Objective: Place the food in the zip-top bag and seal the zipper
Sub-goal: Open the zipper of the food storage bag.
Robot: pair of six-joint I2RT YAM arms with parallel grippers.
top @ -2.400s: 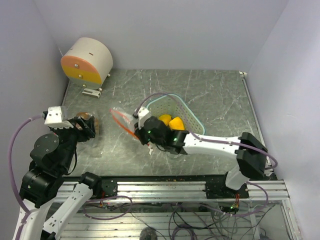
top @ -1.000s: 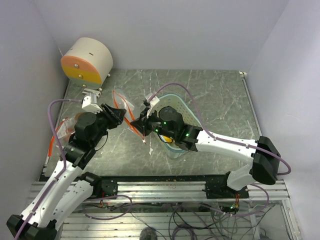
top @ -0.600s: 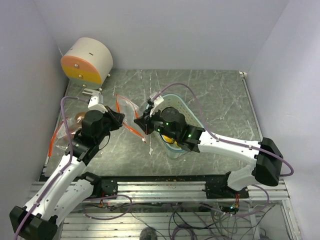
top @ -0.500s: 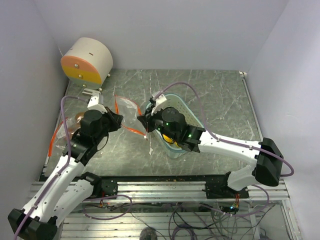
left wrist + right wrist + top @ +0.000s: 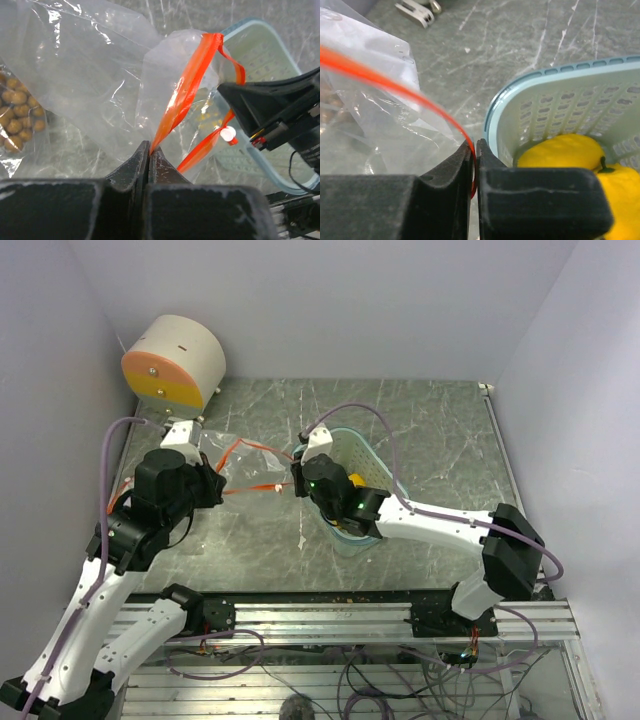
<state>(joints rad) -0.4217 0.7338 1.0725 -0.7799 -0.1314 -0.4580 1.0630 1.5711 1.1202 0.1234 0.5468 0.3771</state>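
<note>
Basket (image 5: 555,80) stands just beside the right tool (image 5: 474,150).

Clear zip-top bag (image 5: 232,462) held between left gripper (image 5: 213,487) and right gripper (image 5: 297,483), yellow fruit (image 5: 355,479) seen in light-blue basket (image 5: 374,464)

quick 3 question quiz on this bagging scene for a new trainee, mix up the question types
1. True or false: the yellow fruits are already inside the zip-top bag.
2. What do the left gripper and right gripper each pinch? A the basket rim; B the bag's orange zipper strip; C a yellow fruit.
3. Short answer: is the bag's mouth sealed or open?

Key: 1 false, they lie in the light-blue basket. 2 B. 3 open, the two orange strips stand apart.
</note>
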